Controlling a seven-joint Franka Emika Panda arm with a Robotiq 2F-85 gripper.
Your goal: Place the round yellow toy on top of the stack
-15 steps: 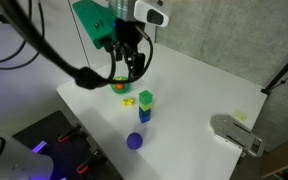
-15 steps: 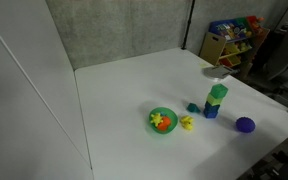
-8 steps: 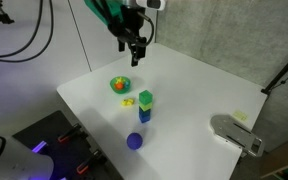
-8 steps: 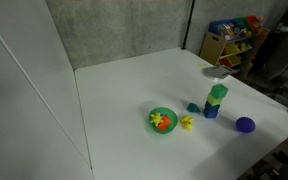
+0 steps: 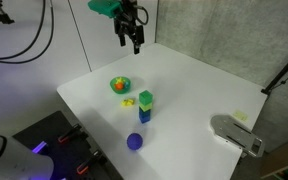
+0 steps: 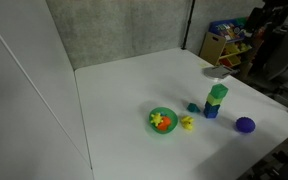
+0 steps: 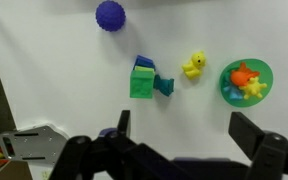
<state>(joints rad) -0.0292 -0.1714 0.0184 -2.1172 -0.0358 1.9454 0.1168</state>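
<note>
One white table [image 5: 199, 95] carries every item and is seen in both exterior views. The Franka arm holds the Robotiq gripper [image 5: 136, 44] high above the far side of the table, well clear of all objects. In the wrist view the two fingers [image 7: 249, 130] stand wide apart with nothing between them.

A flat grey metal plate with slots lies near one table edge, well apart from the toys.

A green bowl [image 7: 230, 72] sits on the table and holds a round orange thing [image 7: 242, 75] and a flatter, irregular yellow piece [image 7: 255, 90].

The stack [image 5: 145, 106] stands upright near the table's middle, a green block over a lime-green block over blue, with its top bare.

A round purple-blue toy [image 5: 134, 141] rests alone on the table, apart from the stack on the side away from the bowl.

The round yellow toy [image 7: 194, 66] lies on the table surface between the green bowl and the stack, just beside the bowl and touching neither.

A small teal piece [image 7: 164, 86] lies against the foot of the stack, on the side facing the round yellow toy.
</note>
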